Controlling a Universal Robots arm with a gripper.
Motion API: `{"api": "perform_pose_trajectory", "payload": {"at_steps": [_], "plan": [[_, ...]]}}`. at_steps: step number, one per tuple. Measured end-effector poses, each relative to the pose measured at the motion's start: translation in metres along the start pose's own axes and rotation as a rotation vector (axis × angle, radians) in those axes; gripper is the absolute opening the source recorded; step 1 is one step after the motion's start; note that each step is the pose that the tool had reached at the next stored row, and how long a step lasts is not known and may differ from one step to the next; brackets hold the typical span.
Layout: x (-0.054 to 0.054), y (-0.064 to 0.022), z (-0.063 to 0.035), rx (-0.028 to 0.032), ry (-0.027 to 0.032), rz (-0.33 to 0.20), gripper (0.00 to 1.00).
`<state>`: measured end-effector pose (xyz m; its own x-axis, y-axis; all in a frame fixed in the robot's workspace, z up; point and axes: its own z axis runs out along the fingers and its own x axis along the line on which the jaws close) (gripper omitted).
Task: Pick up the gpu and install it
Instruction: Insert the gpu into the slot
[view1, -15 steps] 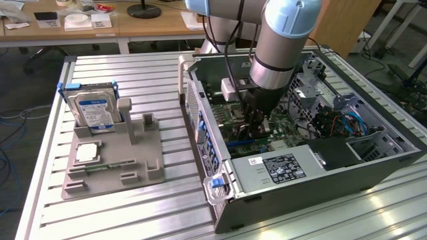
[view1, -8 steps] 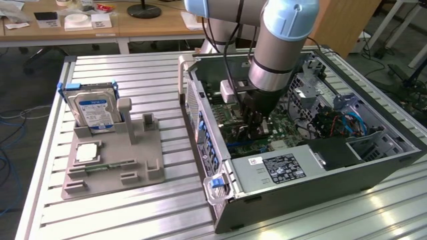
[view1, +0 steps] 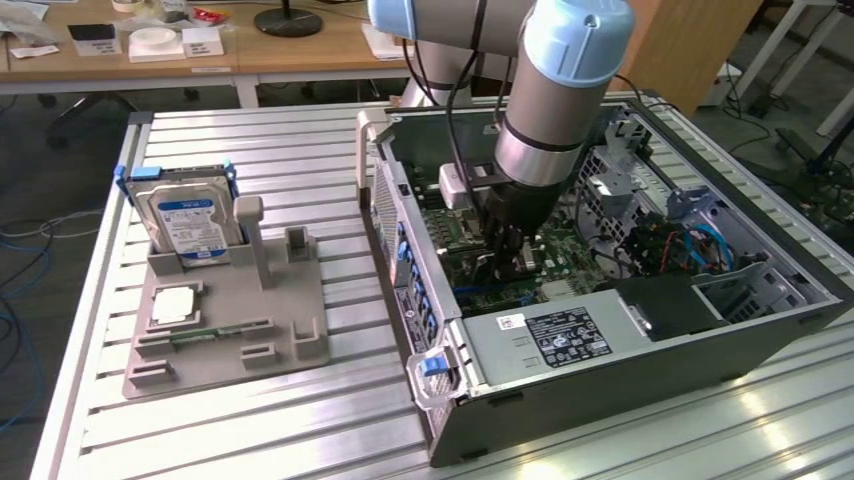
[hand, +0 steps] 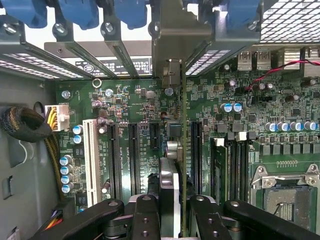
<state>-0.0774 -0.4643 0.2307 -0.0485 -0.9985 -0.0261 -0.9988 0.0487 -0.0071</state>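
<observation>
Down inside the open computer case, the gripper is clenched on the gpu, edge-on above the green motherboard.

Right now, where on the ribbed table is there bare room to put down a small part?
The ribbed table is bare in front of the grey fixture and behind the hard drive, up to the computer case. Inside the case it is crowded: the hand holds the gpu over the motherboard.

Claw tips in view inside open case; gpu edge-on.
</observation>
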Motion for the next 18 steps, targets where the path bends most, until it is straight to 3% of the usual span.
{"api": "perform_pose_trajectory", "payload": {"at_steps": [18], "plan": [[-0.0031, -0.0004, 0.0016, -0.0013, -0.0002, 0.0, 0.28]]}}
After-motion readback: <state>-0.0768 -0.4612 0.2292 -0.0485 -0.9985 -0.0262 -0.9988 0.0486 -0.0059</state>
